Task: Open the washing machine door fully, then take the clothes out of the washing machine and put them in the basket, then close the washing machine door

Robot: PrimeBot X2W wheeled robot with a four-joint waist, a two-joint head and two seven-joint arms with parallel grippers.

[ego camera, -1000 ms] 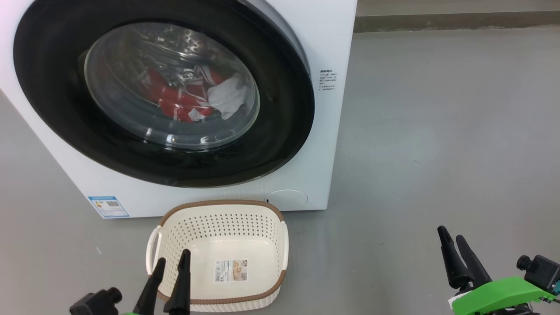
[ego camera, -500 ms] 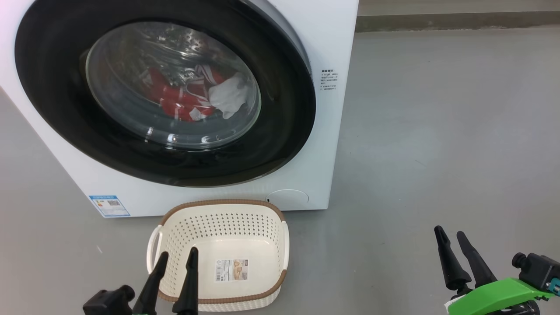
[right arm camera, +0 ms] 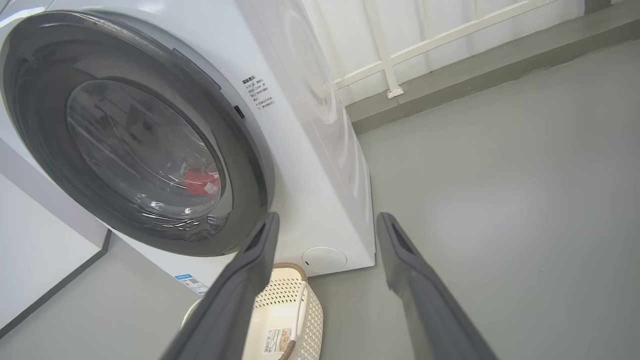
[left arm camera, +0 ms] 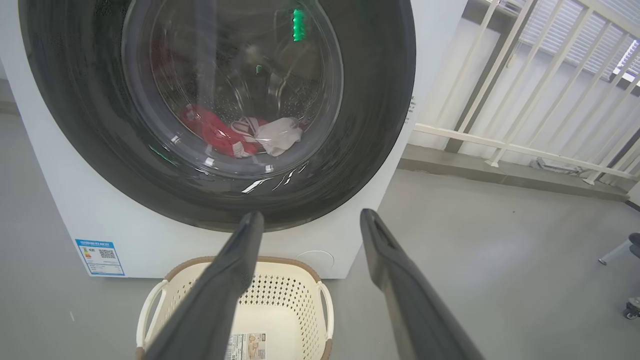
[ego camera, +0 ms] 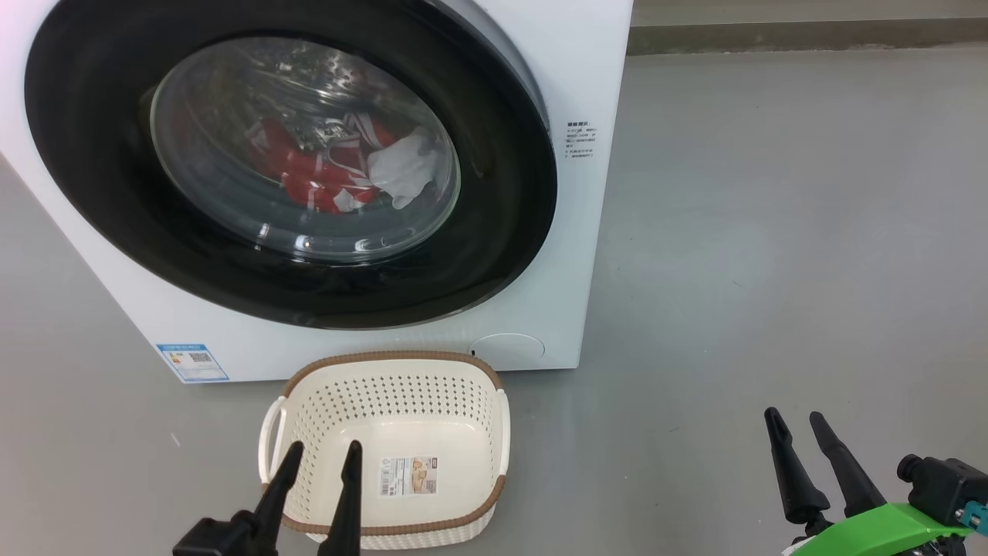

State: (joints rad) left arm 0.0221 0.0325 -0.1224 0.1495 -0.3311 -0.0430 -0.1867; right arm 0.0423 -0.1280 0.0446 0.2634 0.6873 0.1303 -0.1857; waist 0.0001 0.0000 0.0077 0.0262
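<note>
One shift: left pincer (ego camera: 326,449) farther right

Bright, even light; glare streaks on the door glass (ego camera: 305,150).

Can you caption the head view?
Left gripper and right gripper open, basket ready, clothes behind the washing machine door.

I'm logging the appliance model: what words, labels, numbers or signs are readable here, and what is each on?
Nothing reads clearly enough to quote.
Too small: the blue label with a QR code, low on the washing machine front.
Too small and blurred: the printed lines beside the washing machine door.
Too small: the sticker on the basket floor.
</note>
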